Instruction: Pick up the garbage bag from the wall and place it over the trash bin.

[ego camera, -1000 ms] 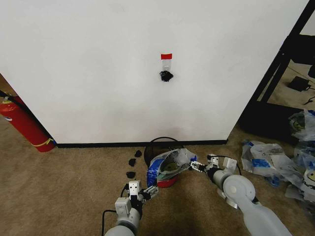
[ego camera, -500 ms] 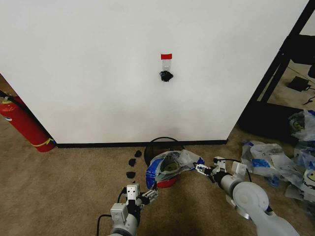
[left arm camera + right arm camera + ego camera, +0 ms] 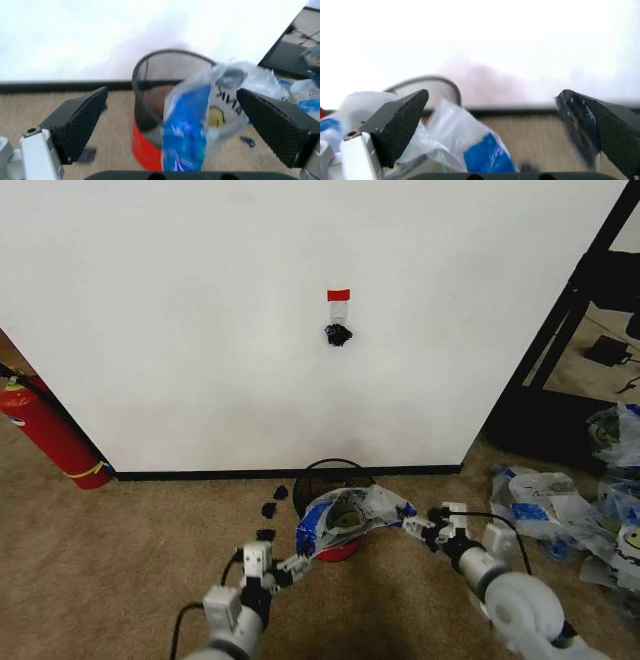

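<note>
Head view: bag (image 3: 350, 518) sits draped over the bin (image 3: 330, 480), which stands on carpet (image 3: 120, 560) just in front of the wall (image 3: 200, 310) w/ black baseboard (image 3: 200, 474). Bag covers the near side of the rim; far rim arc is bare. Red base of the bin shows under the bag. Left gripper (image 3: 296, 562) is low, just at the bag's near-left blue edge; right gripper (image 3: 418, 528) is just beside the bag's right edge. Contact can't be judged from here.

Left wrist view adds detail: fingers (image 3: 80, 122) spread wide apart, nothing between the pads. Bag (image 3: 200, 120) hangs down the bin's (image 3: 150, 93) outer side, blue handle strip in front, yellow smiley and dark print visible; mesh and red base clear.

Right wrist view: jaws also wide apart, holding nothing; fingers (image 3: 400, 123) flank the bag (image 3: 465, 146) and the bin rim (image 3: 432, 84) behind it, w/ wall and baseboard beyond.

Head view alone shows the rest: red tape (image 3: 338, 295) and hook (image 3: 338, 334) on the wall well above the bin, extinguisher (image 3: 45, 430) leaning far left, heap of bags (image 3: 560, 510) on the right, small black bits (image 3: 270, 510) on carpet left of the bin.
</note>
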